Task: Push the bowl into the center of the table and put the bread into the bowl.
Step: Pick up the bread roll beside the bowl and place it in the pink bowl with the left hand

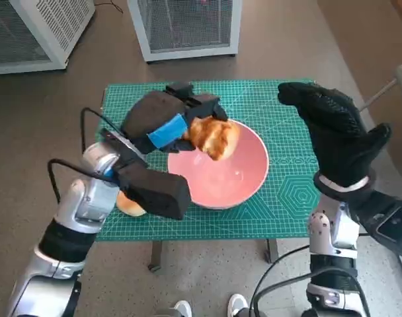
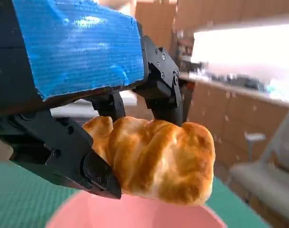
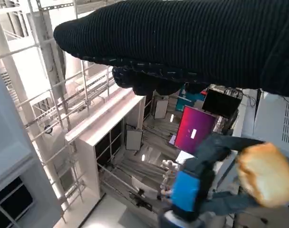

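Note:
A pink bowl [image 1: 224, 178] sits near the middle of the green mat [image 1: 287, 198]. My left hand [image 1: 164, 119] holds a golden-brown piece of bread [image 1: 214, 137] above the bowl's left rim. The left wrist view shows the bread [image 2: 158, 161] pinched between the black fingers [image 2: 94, 173], with the bowl's pink rim [image 2: 135, 213] just below. The right wrist view shows the bread [image 3: 265, 173] and my left hand [image 3: 187, 190] from the side. My right hand [image 1: 333, 129] hovers raised at the mat's right side, fingers spread, holding nothing. Another roll [image 1: 129, 205] lies on the mat, half hidden under my left forearm.
The green mat covers the small table. Two white mesh-sided units [image 1: 188, 26] [image 1: 36, 30] stand on the floor beyond the table's far edge. A person's shoes [image 1: 237, 305] show at the near edge. Table legs [image 1: 155, 254] show below the mat.

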You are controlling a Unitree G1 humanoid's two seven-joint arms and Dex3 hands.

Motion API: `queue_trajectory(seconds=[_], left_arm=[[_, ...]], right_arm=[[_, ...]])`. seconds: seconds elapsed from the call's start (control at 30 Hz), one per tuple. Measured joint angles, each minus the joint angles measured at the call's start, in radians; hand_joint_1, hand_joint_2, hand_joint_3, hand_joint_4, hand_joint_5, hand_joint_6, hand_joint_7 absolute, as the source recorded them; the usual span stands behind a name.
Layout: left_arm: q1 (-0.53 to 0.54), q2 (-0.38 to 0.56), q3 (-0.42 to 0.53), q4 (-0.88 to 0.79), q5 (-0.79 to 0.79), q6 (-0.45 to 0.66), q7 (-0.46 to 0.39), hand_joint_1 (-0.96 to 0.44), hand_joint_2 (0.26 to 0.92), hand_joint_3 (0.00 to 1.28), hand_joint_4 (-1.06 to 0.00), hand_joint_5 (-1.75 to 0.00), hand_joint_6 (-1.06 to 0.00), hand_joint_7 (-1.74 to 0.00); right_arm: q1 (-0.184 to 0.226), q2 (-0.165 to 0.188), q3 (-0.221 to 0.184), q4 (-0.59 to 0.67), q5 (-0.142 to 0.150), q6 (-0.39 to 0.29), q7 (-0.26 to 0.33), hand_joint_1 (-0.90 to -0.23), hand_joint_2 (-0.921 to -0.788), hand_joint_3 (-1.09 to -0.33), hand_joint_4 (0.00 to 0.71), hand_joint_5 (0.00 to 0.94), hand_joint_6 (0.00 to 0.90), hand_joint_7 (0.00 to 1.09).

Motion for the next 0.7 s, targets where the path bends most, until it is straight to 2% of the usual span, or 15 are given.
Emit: queue_trajectory(seconds=[0.1,0.3,0.47,0.5,0.57,0.63,0.7], left_arm=[[0.0,-0.014,-0.016,0.01,0.013,0.012,-0.019,0.0,0.921,0.07,-0.71,-1.12,-0.59,-1.22],[0.003,-0.034,-0.021,0.028,0.013,0.021,-0.035,0.0,0.921,0.22,-0.51,-1.3,-0.45,-1.38],[0.009,-0.038,-0.021,0.039,0.013,0.028,-0.042,0.0,0.921,0.25,-0.47,-1.34,-0.43,-1.42],[0.01,-0.039,-0.021,0.039,0.013,0.029,-0.043,-0.02,0.892,0.23,-0.4,-1.17,-0.37,-1.28],[0.014,-0.039,-0.02,0.033,0.01,0.042,-0.066,-0.1,0.835,0.14,-0.28,-0.54,-0.3,-0.73],[0.025,-0.036,-0.02,0.013,0.009,0.068,-0.102,-0.15,0.822,0.09,-0.24,-0.28,-0.29,-0.48],[0.039,-0.032,-0.021,-0.009,0.01,0.096,-0.139,-0.2,0.813,0.05,-0.2,-0.11,-0.27,-0.31]], right_arm=[[0.003,0.0,0.0,-0.005,0.0,0.001,0.0,-0.551,-0.921,-0.495,0.419,0.002,0.18,0.54],[0.01,0.0,0.0,-0.015,-0.002,0.001,0.0,-0.552,-0.921,-0.495,0.42,0.002,0.174,0.54],[0.013,0.0,0.0,-0.018,-0.004,0.001,0.0,-0.552,-0.921,-0.495,0.42,0.002,0.173,0.54],[0.013,0.0,0.0,-0.019,-0.004,0.001,-0.001,-0.552,-0.921,-0.495,0.42,0.002,0.171,0.54],[0.016,0.0,0.001,-0.023,-0.005,0.001,-0.002,-0.551,-0.921,-0.498,0.421,0.003,0.163,0.54],[0.018,0.0,0.002,-0.027,-0.006,0.001,-0.003,-0.55,-0.921,-0.5,0.422,0.003,0.16,0.53],[0.02,0.0,0.002,-0.027,-0.006,0.001,-0.004,-0.548,-0.921,-0.502,0.423,0.003,0.158,0.53]])
